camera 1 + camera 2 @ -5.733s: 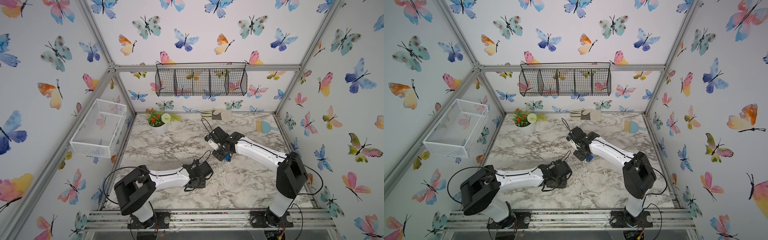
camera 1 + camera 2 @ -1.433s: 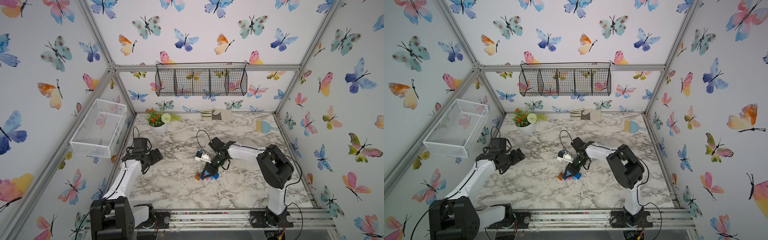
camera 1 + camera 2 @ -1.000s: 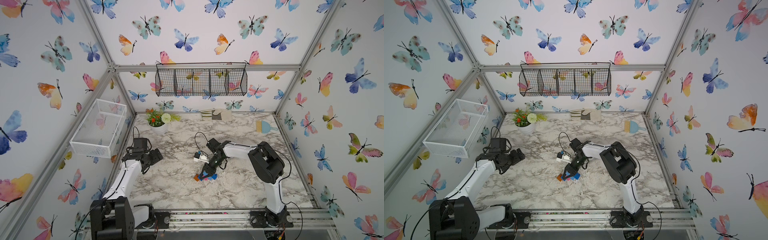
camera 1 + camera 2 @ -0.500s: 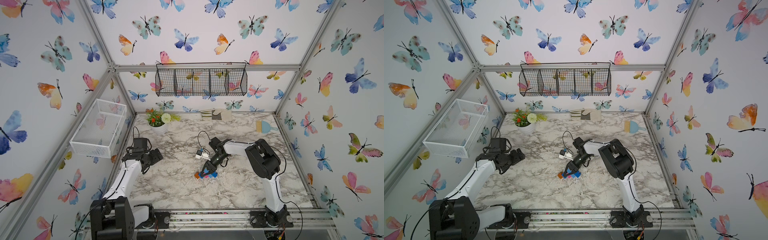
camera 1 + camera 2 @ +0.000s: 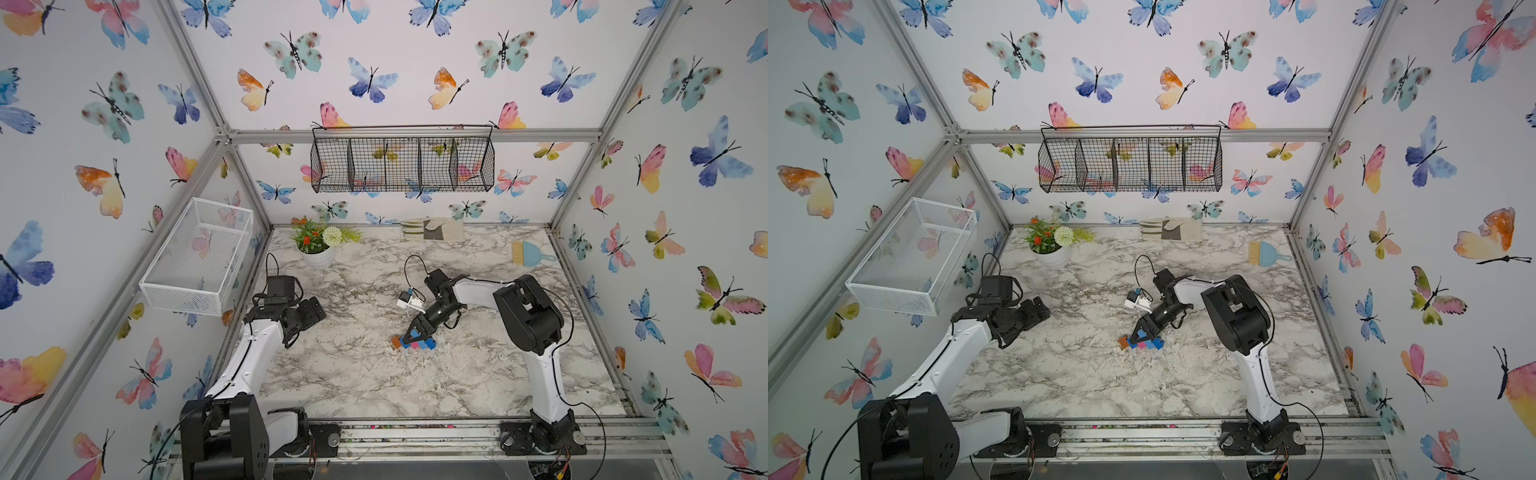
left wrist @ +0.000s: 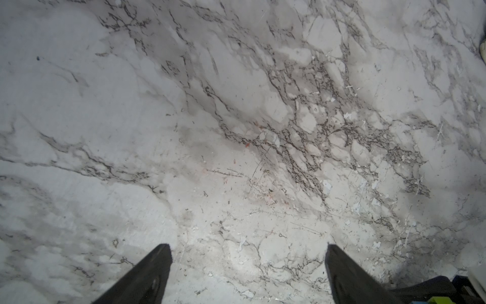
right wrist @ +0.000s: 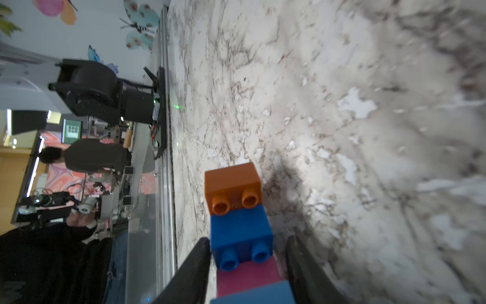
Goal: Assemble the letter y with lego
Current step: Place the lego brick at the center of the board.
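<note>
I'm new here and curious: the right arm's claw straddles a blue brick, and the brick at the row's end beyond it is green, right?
Not quite: the end brick is orange, not green; the right wrist view shows it. The right gripper does straddle the blue brick.

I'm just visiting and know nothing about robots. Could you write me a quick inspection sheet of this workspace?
Surface: marble table, with white flecks near the bricks.
Job's things: lego in one cluster mid-table; orange brick, blue brick and pink brick sit end to end.
Clutter: flowerpot, cloth and brush toward the back.
Grippers: right gripper open, straddling the blue brick; left gripper open over bare table.
Cables: right-arm cable loops above the wrist; left-arm cable likewise.
Surroundings: butterfly walls, black basket, white basket.
</note>
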Action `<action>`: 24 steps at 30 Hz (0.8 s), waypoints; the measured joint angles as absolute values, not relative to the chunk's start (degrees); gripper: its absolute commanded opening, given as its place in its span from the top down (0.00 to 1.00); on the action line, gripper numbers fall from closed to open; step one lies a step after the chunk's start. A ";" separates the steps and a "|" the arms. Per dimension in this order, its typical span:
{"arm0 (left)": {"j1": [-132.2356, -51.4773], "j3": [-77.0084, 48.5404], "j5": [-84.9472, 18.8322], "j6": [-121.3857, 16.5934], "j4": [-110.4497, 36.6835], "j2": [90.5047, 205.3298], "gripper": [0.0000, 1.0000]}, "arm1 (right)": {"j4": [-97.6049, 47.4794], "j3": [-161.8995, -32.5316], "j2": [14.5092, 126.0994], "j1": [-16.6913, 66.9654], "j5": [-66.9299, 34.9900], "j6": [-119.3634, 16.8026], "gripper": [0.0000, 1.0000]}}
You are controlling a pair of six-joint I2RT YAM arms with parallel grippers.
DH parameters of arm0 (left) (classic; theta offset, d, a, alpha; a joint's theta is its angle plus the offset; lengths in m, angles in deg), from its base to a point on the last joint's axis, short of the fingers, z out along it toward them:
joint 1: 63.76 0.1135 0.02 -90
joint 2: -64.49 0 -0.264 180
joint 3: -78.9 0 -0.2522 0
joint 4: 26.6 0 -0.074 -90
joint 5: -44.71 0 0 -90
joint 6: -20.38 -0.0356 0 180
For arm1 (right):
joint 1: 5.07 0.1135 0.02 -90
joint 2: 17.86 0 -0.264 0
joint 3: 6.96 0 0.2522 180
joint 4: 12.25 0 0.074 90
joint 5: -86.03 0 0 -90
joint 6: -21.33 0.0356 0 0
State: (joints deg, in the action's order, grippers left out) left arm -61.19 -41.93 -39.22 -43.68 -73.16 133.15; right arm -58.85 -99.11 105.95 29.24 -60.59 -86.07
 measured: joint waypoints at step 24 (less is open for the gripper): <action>-61.19 -41.97 -38.94 -43.68 -72.75 133.15 0.08 | -51.75 -83.64 76.90 39.86 -18.12 -72.33 0.31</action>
State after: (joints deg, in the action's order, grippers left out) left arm -61.19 -41.97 -38.94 -43.68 -72.75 133.15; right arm -51.75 -83.64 76.90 39.86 -18.12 -72.33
